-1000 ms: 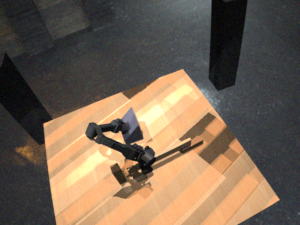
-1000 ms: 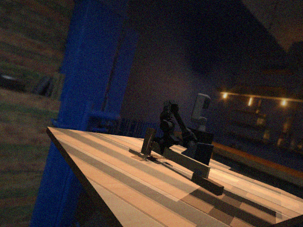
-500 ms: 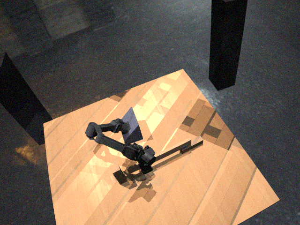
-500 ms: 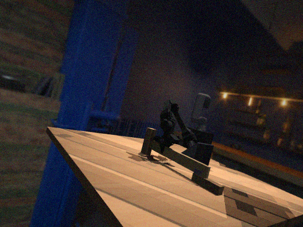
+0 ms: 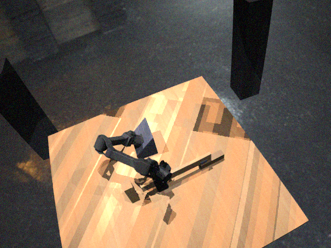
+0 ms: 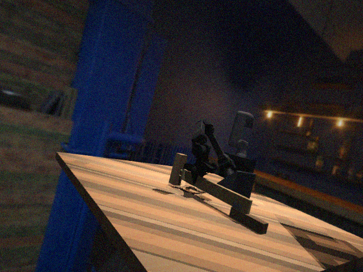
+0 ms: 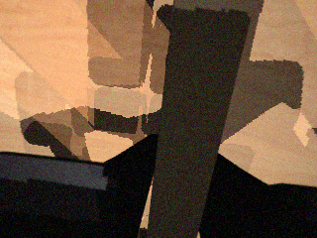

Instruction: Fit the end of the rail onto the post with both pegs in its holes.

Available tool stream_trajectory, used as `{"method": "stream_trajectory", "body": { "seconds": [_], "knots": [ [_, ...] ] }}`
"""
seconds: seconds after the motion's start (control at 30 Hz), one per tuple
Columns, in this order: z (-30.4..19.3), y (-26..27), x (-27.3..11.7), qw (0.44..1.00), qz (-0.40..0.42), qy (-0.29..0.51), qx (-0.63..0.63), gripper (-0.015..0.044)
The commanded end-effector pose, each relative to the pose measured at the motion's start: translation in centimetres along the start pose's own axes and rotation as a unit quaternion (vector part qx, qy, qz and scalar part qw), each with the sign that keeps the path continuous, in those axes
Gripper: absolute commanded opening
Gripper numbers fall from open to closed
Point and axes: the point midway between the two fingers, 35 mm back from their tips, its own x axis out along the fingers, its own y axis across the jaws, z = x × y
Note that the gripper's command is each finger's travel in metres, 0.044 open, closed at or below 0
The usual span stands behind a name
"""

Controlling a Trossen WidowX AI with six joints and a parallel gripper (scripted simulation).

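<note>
Wooden and long, the bed rail [image 6: 218, 191] lies gripped near its post end, its long axis running in the top view from about 8 o'clock up to 2 o'clock across the striped worktop [image 5: 227, 202]. Its far end [image 5: 211, 159] points toward 2 o'clock and sits at the low footboard block [image 6: 248, 220], where a small dark bracket [image 5: 204, 162] shows on it. In the exterior view the rail slopes slightly, its post end higher than the end at the block.

That near end lies just beside the short upright post [image 6: 177, 169], at the rail's 9 o'clock in the exterior view; whether the two touch, and where the pegs stand, cannot be told in the dim light.

From the wrist camera the rail [image 7: 198, 129] runs straight up the middle, from 6 o'clock to 12 o'clock, with dark jaws pressed against it on either side.

The jaws [image 5: 162, 178] are closed on the rail, held a little apart by its width. The dark arm [image 5: 125, 157] reaches in from its base [image 5: 144, 138] at the rail's 10 o'clock in the top view.
</note>
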Motion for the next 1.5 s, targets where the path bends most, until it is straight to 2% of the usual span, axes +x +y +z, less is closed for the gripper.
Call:
{"method": "stream_trajectory", "body": {
  "seconds": [0.0,1.47],
  "knots": [
    [0.14,-0.08,-0.21,1.0,-0.003,-0.005,0.0,0.0],
    [-0.07,0.04,-0.13,1.0,-0.003,-0.004,0.0,0.0]
  ]
}}
